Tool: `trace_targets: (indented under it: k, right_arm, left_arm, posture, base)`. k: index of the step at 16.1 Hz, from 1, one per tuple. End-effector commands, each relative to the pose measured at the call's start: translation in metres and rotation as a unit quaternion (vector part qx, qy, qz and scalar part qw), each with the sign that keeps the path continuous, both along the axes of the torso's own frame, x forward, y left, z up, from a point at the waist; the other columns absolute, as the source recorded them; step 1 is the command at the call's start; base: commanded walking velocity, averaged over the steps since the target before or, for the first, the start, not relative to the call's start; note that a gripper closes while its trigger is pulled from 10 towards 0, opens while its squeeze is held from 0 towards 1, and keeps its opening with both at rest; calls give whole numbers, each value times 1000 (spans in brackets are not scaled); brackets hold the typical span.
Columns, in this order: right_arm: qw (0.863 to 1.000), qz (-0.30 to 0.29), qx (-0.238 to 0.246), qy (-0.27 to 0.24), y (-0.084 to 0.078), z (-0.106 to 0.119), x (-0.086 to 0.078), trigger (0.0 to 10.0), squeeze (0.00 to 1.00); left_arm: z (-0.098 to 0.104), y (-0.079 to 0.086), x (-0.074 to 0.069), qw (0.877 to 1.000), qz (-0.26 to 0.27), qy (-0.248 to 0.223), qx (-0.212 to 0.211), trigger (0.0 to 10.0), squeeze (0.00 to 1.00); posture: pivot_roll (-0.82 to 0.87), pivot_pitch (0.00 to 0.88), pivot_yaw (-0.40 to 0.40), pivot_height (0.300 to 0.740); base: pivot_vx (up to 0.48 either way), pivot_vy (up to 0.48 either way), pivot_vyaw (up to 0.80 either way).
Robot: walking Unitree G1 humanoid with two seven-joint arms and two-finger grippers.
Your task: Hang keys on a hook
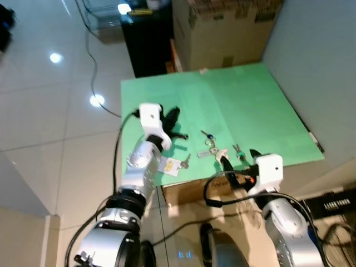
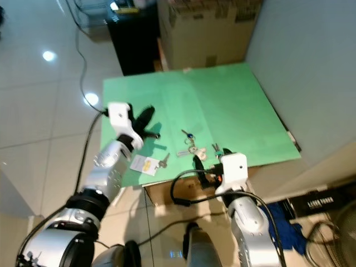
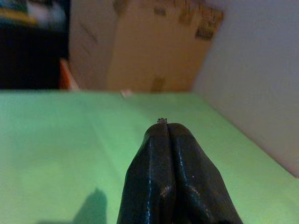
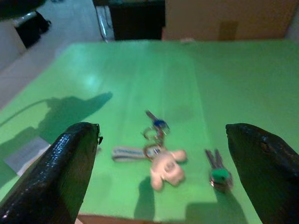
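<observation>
Two grippers are seen over a green table (image 1: 245, 105), which stands beside a grey wall, with a cardboard box (image 1: 222, 30) and a dark cabinet (image 1: 146, 47) behind its far edge. The left gripper (image 1: 171, 118) is held above the table's left part with its fingers (image 3: 170, 177) pressed together and nothing between them. The right gripper (image 4: 166, 163) is set at the table's near edge, its fingers (image 4: 56, 177) spread wide and touching nothing. The keys on a ring with a pale figure charm (image 4: 166, 168) and a strap lie on the table between those spread fingers, near the front edge. A smaller pair of keys with a green head (image 4: 218, 171) lies just beside them, toward the right finger. A third key with a white tag (image 1: 173, 165) lies near the table's front left edge, close under the left forearm; in the right wrist view much of the tag can be made out. No detail of the charm is resolved in the head views; it is clearer in the right wrist view.
</observation>
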State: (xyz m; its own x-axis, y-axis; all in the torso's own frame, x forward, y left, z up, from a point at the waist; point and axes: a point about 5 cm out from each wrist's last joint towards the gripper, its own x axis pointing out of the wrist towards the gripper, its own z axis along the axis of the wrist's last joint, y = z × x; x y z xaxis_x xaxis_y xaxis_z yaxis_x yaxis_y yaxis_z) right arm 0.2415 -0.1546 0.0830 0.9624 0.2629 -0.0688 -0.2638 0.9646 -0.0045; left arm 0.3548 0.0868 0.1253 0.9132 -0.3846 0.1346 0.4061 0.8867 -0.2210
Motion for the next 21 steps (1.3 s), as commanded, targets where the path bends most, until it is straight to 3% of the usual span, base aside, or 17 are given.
trace_targets:
  k: [1,2,3,4,6,8,10,14,21]
  right_arm:
    - [1000,-3,3,6,0,-4,-1,10000,0]
    - [1000,2,2,4,1,-5,-2,10000,0]
    - [1000,15,-3,-5,4,-4,-5,10000,0]
    - [1000,29,-5,-8,5,-3,-8,10000,0]
    - [999,46,-11,6,2,-10,-18,10000,0]
    - [999,42,-13,13,-1,-13,-21,10000,0]
    - [1000,21,-11,12,-2,-13,-25,10000,0]
    - [1000,-3,-7,15,-8,-16,-30,10000,0]
    - [1000,-10,-4,20,-5,-20,-21,10000,0]
  left_arm:
    - [-3,5,-2,1000,-4,1,14,0,0]
    - [-8,11,-4,999,7,-1,50,1843,0]
    - [-23,24,-11,996,7,6,90,10000,0]
    - [-32,30,-16,993,2,12,115,10000,1000]
    - [-57,32,-26,985,-37,56,158,10000,1000]
    - [-61,30,-28,983,-50,69,165,10000,1000]
    - [-68,29,-33,983,-56,89,147,10000,1000]
    - [-70,24,-45,988,-70,86,105,10000,1000]
    - [-74,16,-47,987,-71,104,100,10000,1000]
  posture:
    - [-251,89,53,740]
    - [-248,88,58,740]
    - [-249,93,58,740]
    - [-251,95,57,740]
    - [-264,113,58,740]
    - [-273,121,62,740]
    - [-296,131,80,740]
    - [-296,138,89,740]
    - [-284,140,81,740]
  base:
    - [0,0,0]
    - [0,0,0]
    - [0,0,0]
    - [0,0,0]
    - [0,0,0]
    - [0,0,0]
    - [0,0,0]
    - [0,0,0]
    - [0,0,0]
